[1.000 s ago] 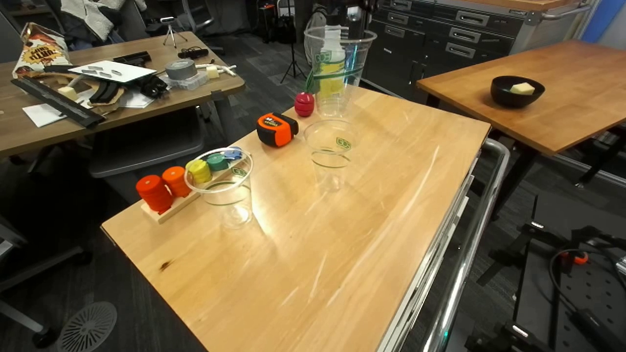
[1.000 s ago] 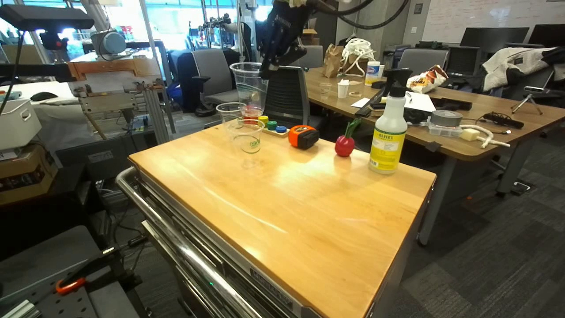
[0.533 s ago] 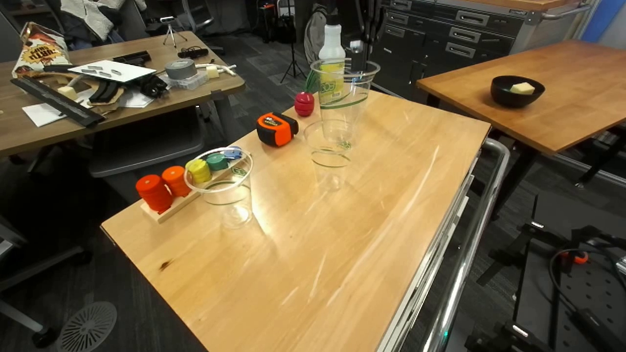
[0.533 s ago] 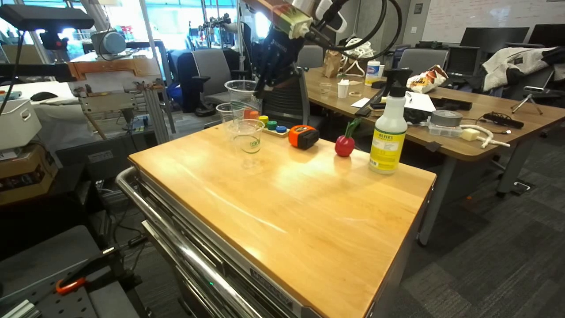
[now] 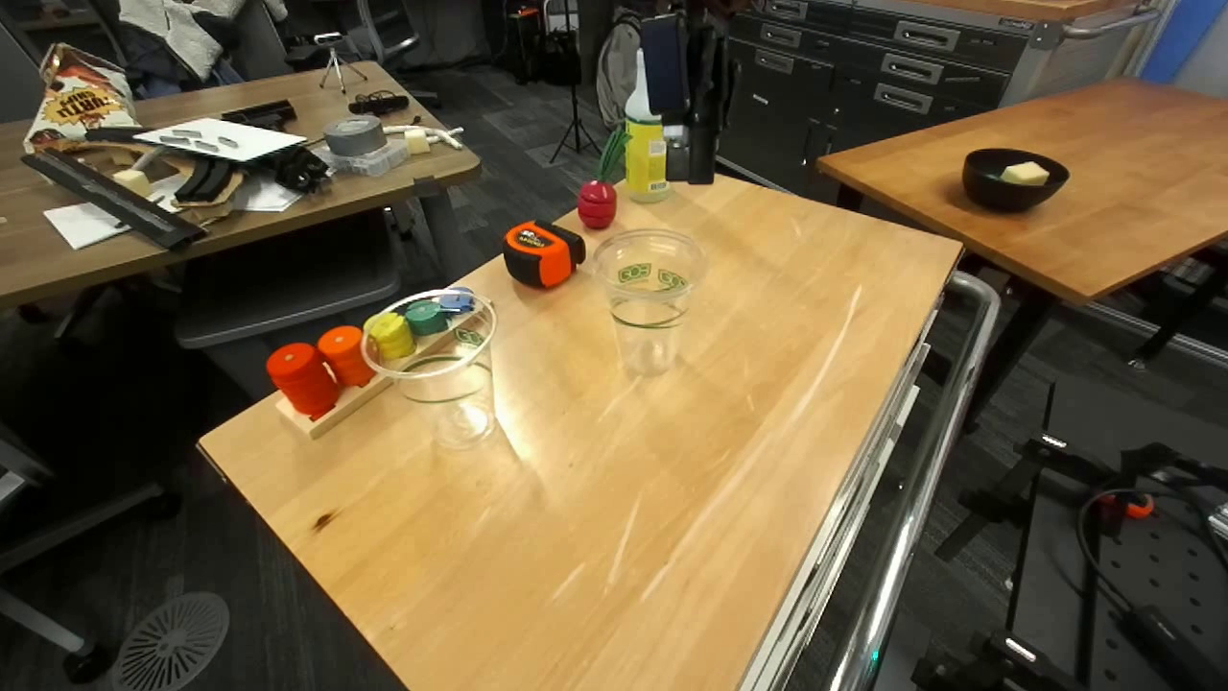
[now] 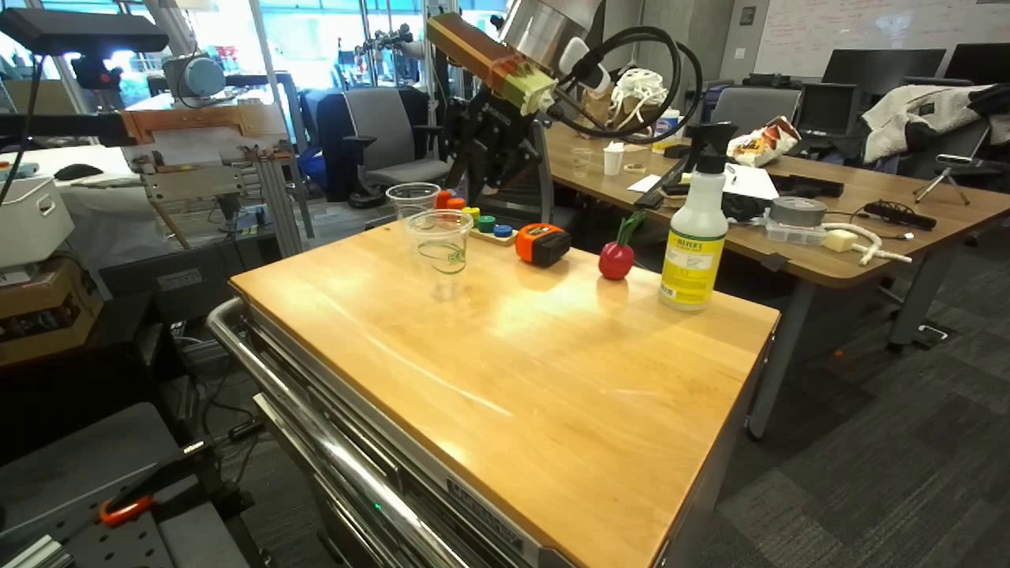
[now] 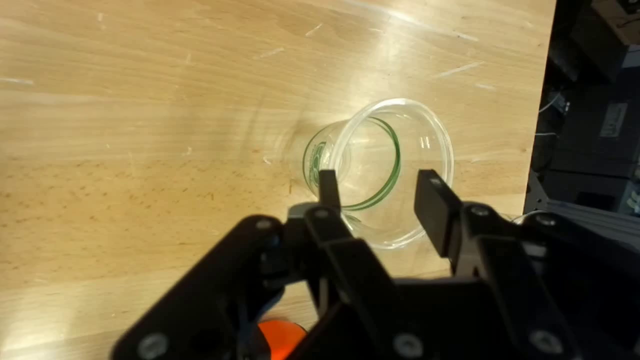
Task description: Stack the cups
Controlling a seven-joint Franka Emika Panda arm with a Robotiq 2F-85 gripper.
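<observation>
Two cups (image 5: 649, 305) judged nested, two green logos (image 5: 634, 274) being shown; stood upright on desk (image 5: 614, 537). Lone cup (image 5: 436, 374), nearer and left in exterior view, not yet stacked. Claw (image 7: 378, 186) spread apart, nothing gripped. Final nesting judged outstanding.

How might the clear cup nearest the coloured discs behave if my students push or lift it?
The clear cup probably tips easily when pushed high, since it tapers from a wide rim to a narrower base. Looking empty, it is likely light. Its thin-looking wall may flex if squeezed.
</observation>
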